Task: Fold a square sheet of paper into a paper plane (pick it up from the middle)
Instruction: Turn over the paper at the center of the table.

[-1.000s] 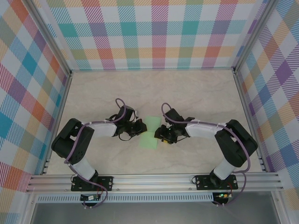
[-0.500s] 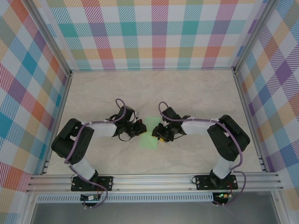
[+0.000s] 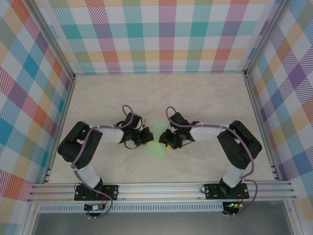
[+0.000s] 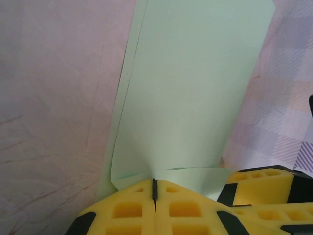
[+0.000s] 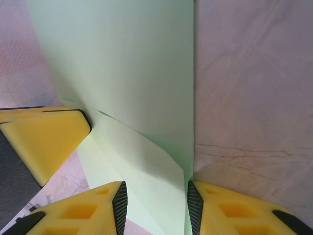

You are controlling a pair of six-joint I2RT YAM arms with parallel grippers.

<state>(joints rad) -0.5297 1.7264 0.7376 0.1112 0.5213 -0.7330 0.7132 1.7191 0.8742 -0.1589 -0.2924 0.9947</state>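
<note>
The square sheet of paper [image 3: 157,139] is pale mint green and lies folded over at the table's middle, between the two grippers. My left gripper [image 3: 148,137] is shut on the sheet's left edge [image 4: 190,88], and creases run out from its closed tips [image 4: 154,183]. My right gripper [image 3: 166,140] faces it from the right, open. A raised folded flap of the paper [image 5: 122,63] lies between the spread fingers of the right gripper [image 5: 155,200] without being squeezed. A finger of the left gripper [image 5: 44,137] shows at the left of the right wrist view. The paper plane is not finished yet.
The marble-look table [image 3: 205,98] is boxed in by plaid walls [image 3: 29,98] on the left, back and right. An aluminium rail [image 3: 161,188] runs along the near edge, by the arm bases.
The right arm has swung left, bringing its gripper closer onto the paper, with its jaws a little narrower. The left arm's elbow shifted slightly right; its gripper stays shut on the sheet.
</note>
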